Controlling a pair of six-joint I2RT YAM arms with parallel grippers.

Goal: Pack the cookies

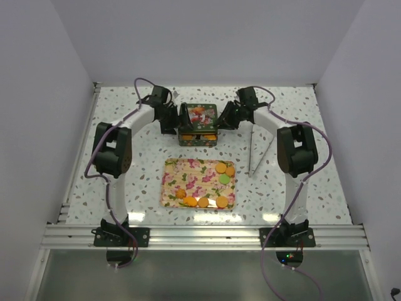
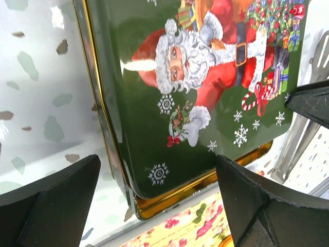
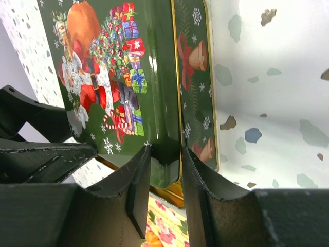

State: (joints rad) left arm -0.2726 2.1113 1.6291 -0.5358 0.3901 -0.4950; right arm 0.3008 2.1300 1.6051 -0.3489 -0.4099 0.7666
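Note:
A green Santa tin stands at the far middle of the table. Its lid sits askew on the gold-rimmed base, and orange cookies show in the gap below it. My right gripper is shut on the lid's right edge. My left gripper is open, its jaws wide apart around the tin's near left corner without touching it. Several orange cookies and a green one lie on the floral tray in front of the tin.
Metal tongs lie on the speckled table right of the tray, and also show in the left wrist view. White walls close in the table on three sides. Both arms reach in from the tin's sides.

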